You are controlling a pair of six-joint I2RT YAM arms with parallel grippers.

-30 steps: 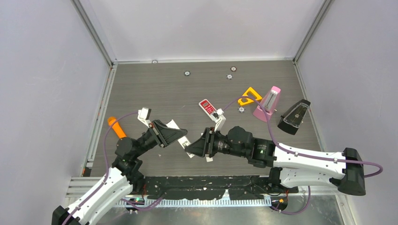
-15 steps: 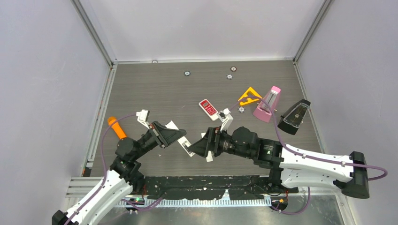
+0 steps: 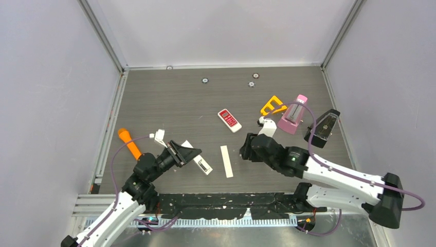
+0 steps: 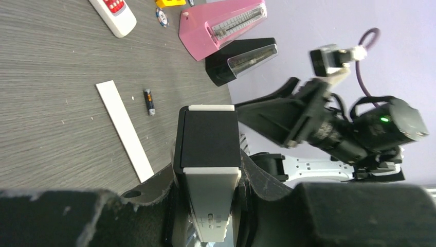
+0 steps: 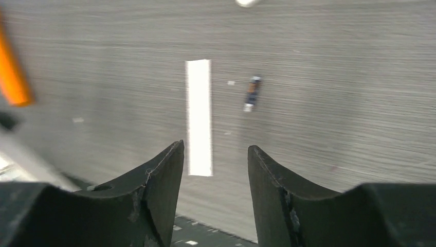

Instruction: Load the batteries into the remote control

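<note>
I keep my left claw (image 4: pixel 207 213) clamped on the remote control (image 4: pixel 208 136) | my right claw (image 5: pixel 215 150) apart, empty, over the worktop (image 5: pixel 339 72) | battery (image 5: pixel 252 92) at its 1 o'clock, near white strip (image 5: pixel 199 116)

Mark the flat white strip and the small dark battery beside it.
Flat white strip (image 5: pixel 199 118): right wrist view, its middle.
Small dark battery (image 5: pixel 251 93): right wrist view, mid-body.

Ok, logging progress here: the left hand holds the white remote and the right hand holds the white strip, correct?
No. The right hand holds nothing; the white strip lies on the table ahead of its open jaws, as the right wrist view shows. The left hand does hold the white remote.
</note>
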